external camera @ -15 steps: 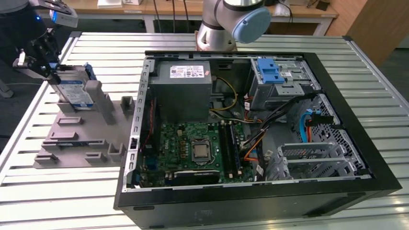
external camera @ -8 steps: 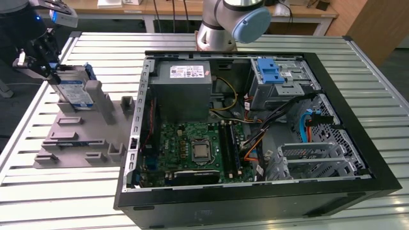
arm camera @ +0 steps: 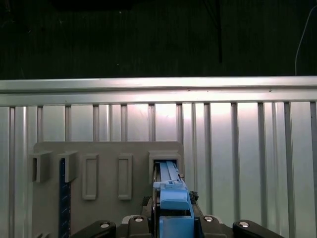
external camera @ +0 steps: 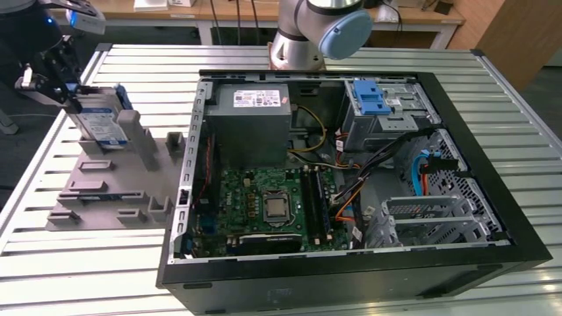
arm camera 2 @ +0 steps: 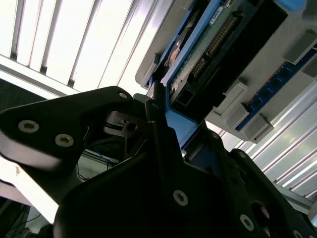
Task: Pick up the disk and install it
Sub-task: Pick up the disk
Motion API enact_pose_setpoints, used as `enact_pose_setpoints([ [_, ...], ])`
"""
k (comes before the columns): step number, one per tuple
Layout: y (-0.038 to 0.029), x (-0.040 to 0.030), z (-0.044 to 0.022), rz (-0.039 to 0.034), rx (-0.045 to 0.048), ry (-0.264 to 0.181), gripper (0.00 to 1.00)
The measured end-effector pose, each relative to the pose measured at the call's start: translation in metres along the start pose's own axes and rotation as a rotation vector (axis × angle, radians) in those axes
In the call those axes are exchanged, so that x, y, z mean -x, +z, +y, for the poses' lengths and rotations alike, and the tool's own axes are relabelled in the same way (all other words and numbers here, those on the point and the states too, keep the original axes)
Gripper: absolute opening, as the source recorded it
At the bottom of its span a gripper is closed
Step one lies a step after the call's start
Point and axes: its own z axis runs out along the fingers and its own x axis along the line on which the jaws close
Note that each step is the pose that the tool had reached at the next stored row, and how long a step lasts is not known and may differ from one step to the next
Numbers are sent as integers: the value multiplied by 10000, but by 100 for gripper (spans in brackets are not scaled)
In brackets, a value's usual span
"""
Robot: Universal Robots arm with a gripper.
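Disk (external camera: 99,124), flat silver slab, blue plastic frame, pinched by gripper (external camera: 72,97)

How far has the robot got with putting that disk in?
Barely started: nothing installed. The gripper is shut on the flat silver-grey hard drive in its blue plastic carrier, standing upright in the grey plastic holder rack. Left: lifting it out and fitting it into the open black computer case.

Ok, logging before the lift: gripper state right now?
Gripper: closed on the disk, which stands in the grey holder.
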Motion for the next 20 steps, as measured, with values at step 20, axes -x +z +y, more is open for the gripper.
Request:
enact_pose_setpoints([
  [20, -119, 3, 3, 7, 2, 0, 36],
])
